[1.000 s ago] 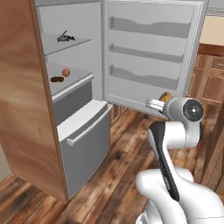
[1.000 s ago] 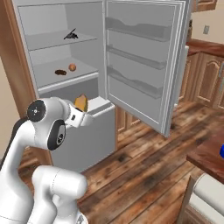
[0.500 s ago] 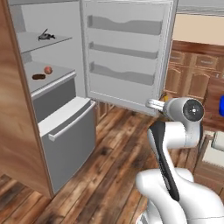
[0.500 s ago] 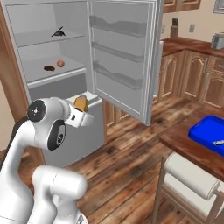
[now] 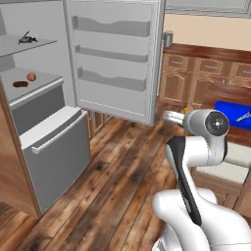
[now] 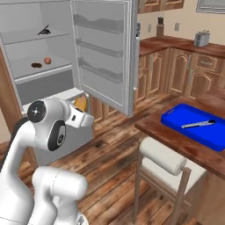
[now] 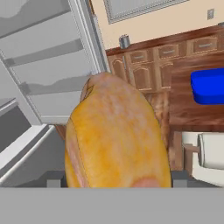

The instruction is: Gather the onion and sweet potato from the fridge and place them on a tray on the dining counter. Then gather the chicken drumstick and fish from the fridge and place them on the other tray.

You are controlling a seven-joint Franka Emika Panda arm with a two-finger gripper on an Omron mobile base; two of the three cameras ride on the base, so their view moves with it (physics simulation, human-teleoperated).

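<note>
My gripper (image 7: 117, 181) is shut on the chicken drumstick (image 7: 116, 135), a golden-orange lump that bulges up between the fingertips; the drumstick (image 6: 80, 103) also peeks out past the hand. The fridge (image 5: 117, 59) stands open at the left. On its lower shelf sit the round onion (image 5: 31, 76) and the dark sweet potato (image 5: 20, 84). A dark thin thing, seemingly the fish (image 5: 25, 37), lies on the shelf above. A blue tray (image 6: 197, 127) rests on the dining counter (image 6: 176, 140) to the right, with a thin silvery item (image 6: 198, 124) on it.
A pale stool (image 6: 162, 160) stands against the dining counter's near side. Wooden drawer cabinets (image 5: 196, 83) line the back wall, with a toaster (image 6: 202, 38) on their top. The fridge door juts out over the wood floor (image 5: 117, 176) between fridge and counter.
Both base views have swung right: the fridge has slid left and the blue tray and dining counter have come into view. The drumstick stays in my gripper.
</note>
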